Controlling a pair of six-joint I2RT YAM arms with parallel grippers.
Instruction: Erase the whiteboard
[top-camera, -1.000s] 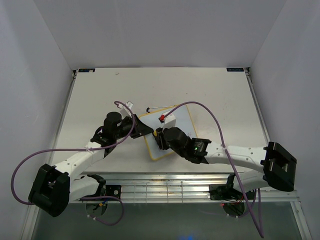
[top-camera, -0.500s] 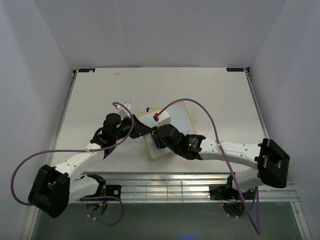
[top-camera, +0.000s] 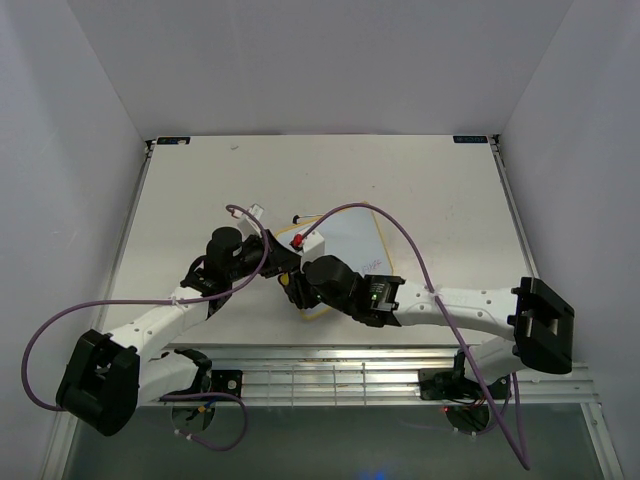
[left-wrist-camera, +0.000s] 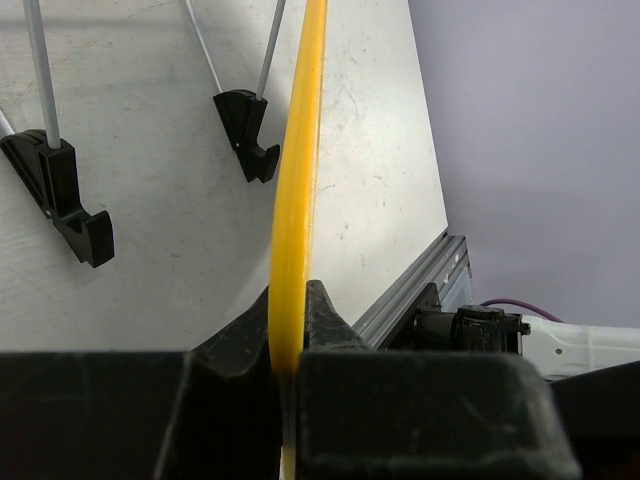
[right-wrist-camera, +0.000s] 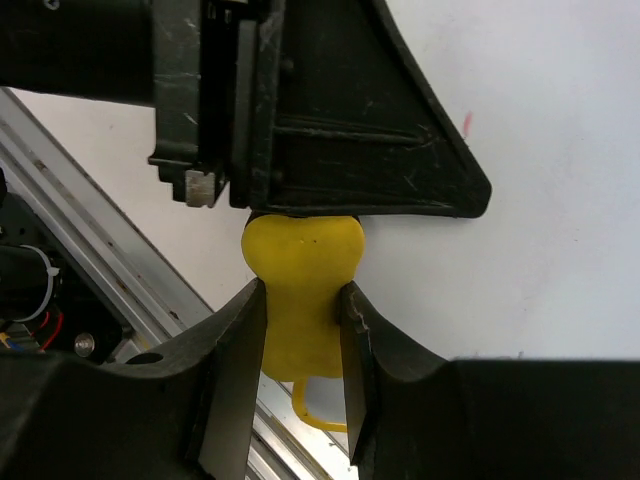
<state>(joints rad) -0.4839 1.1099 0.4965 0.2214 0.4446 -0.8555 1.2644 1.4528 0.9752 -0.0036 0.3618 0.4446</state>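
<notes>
Nearest the arm bases, an aluminium rail runs along the table edge, below the whiteboard. At the whiteboard's near-left corner, the right gripper pinches a yellow sponge eraser, fingers squeezing both its sides. Eraser sits against the white surface, right beneath the left gripper. Left gripper clamps the whiteboard's yellow frame at the left edge, jaws closed on it. Whiteboard lies mid-table, between the two arms; flat or tilted, cannot tell. Some small pink-red writing shows on the surface. Beyond the whiteboard's far edge, black wire stand rests on the table.
</notes>
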